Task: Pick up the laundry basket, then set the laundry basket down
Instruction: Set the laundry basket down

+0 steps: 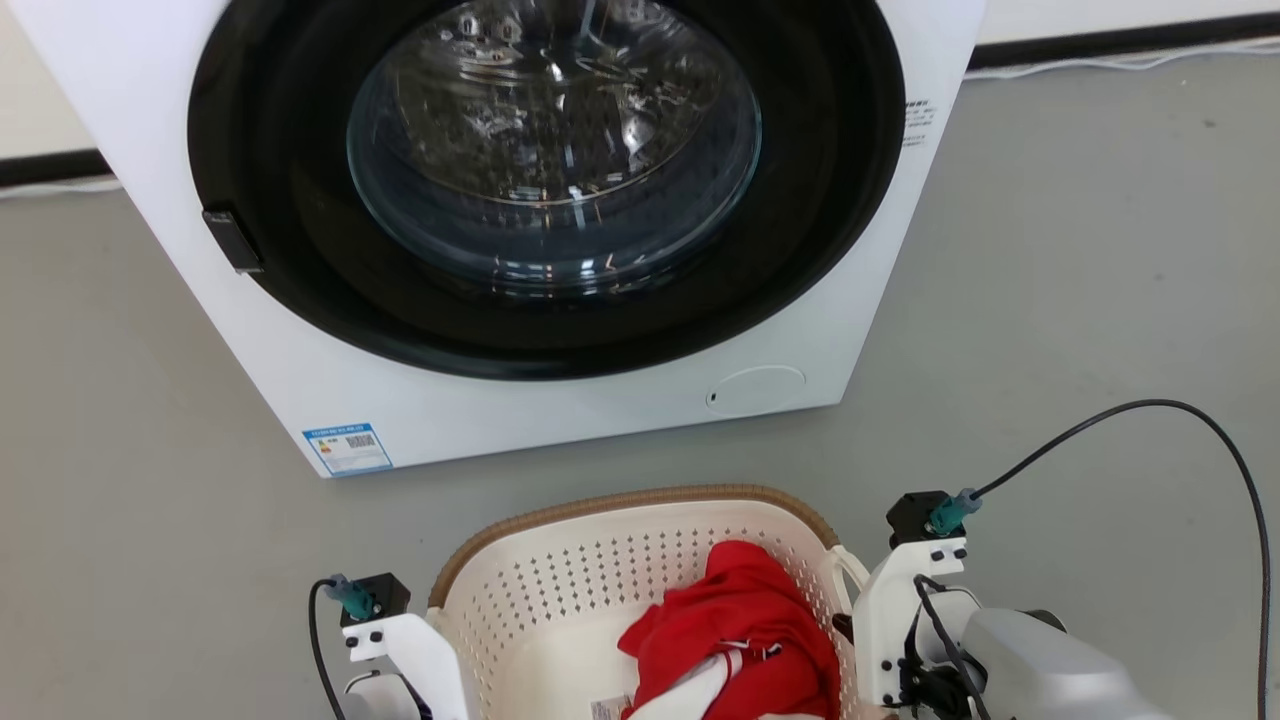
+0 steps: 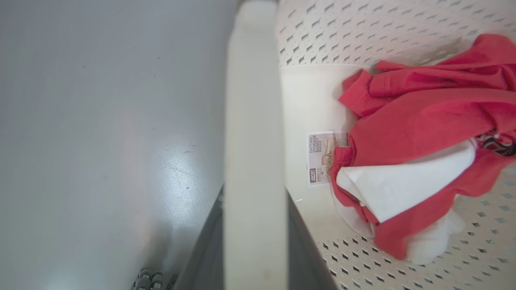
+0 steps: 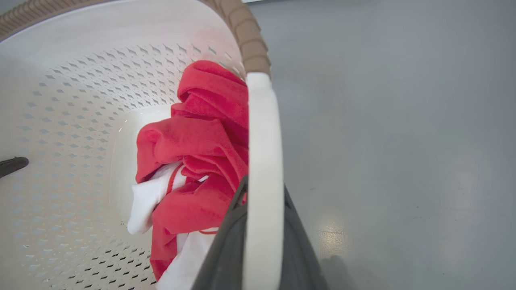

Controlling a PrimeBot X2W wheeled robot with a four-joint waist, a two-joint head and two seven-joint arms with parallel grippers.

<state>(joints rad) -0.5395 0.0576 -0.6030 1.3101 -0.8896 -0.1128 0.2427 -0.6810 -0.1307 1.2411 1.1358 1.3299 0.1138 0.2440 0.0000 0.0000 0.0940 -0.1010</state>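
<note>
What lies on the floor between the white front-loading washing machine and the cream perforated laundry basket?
Nothing: the head view shows bare grey floor between the white washing machine and the cream perforated plastic basket.

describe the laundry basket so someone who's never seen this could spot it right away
Start at the big white washing machine with its dark round door. Just in front of it is the laundry basket: cream, perforated, tan woven rim, red clothing inside.

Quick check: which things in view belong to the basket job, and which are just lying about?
Job: laundry basket; left gripper and right gripper, each with fingers astride a white side handle.
Lying about: washing machine; red and white clothes inside the basket; label on its bottom; black cable.
</note>
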